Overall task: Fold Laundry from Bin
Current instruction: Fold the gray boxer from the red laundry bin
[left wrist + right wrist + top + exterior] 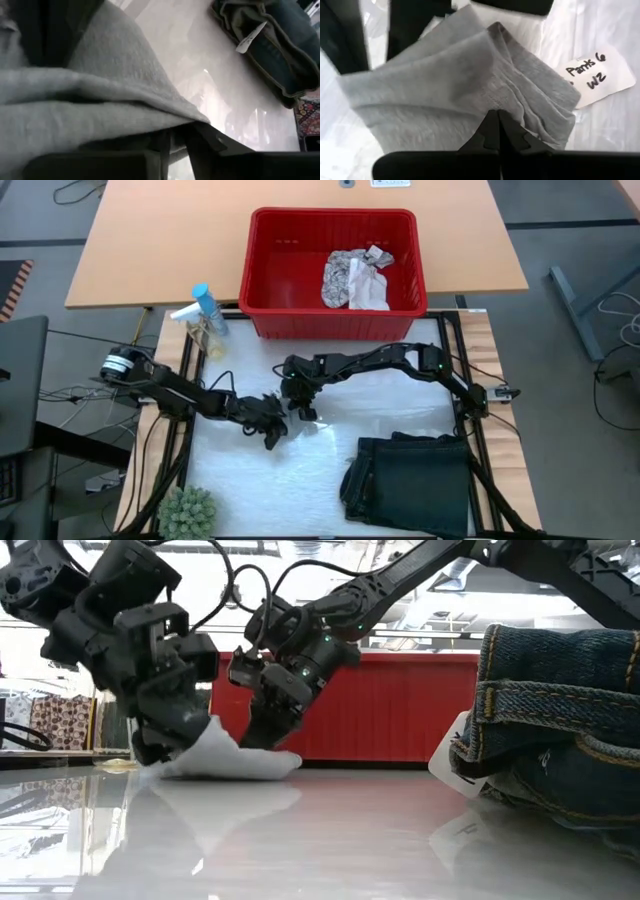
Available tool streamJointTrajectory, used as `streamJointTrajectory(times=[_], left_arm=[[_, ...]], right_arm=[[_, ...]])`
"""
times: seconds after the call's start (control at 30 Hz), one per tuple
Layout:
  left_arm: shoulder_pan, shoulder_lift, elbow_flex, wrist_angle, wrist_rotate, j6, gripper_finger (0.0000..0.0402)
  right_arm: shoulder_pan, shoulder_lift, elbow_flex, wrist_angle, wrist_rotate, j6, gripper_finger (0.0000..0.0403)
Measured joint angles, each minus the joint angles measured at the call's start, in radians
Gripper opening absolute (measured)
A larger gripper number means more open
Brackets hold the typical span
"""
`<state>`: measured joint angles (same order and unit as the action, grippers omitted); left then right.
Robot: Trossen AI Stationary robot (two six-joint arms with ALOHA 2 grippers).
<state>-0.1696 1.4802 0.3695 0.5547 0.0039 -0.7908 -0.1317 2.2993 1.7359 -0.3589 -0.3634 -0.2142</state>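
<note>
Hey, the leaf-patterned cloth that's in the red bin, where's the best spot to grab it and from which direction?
Probably from straight above, pinching the raised crumpled ridge near the middle of the leaf-patterned cloth. It lies bunched on the floor of the red bin, whose tall walls block a sideways approach, and its folds stand up enough to offer a pinch.

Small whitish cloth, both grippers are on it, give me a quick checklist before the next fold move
1. Small whitish cloth lies on the table: ok.
2. Right gripper shut on the cloth: ok.
3. Left gripper at the cloth's other end; firm hold: cannot tell.
4. Dark garment already set aside near the front right, apart from the cloth: ok.
5. Patterned cloth waits in the red bin: ok.
6. Spray bottle away from both arms: ok.
</note>
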Motion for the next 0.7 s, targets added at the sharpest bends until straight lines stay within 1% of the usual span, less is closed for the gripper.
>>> streamJointTrajectory(times=[0.23,0.37,0.43,0.57,0.7], left_arm=[[0.0,-0.209,0.0,-0.276,0.011,0.064,0.0094],[0.0,-0.34,0.0,-0.424,0.018,0.077,0.0105],[-0.001,-0.395,0.0,-0.479,0.002,0.08,0.0105],[-0.001,-0.491,0.0,-0.521,-0.045,0.092,0.0104],[-0.011,-0.56,0.0,-0.446,-0.146,0.131,0.0103]], right_arm=[[0.0,0.0,0.0,0.0,0.001,-0.002,0.0014],[-0.001,0.0,0.0,-0.003,0.008,-0.003,0.0015],[-0.001,0.0,0.0,-0.003,0.007,-0.003,0.0015],[-0.002,0.0,0.0,-0.003,0.007,-0.003,0.0015],[-0.001,0.0,0.0,-0.003,0.007,-0.003,0.0015]])
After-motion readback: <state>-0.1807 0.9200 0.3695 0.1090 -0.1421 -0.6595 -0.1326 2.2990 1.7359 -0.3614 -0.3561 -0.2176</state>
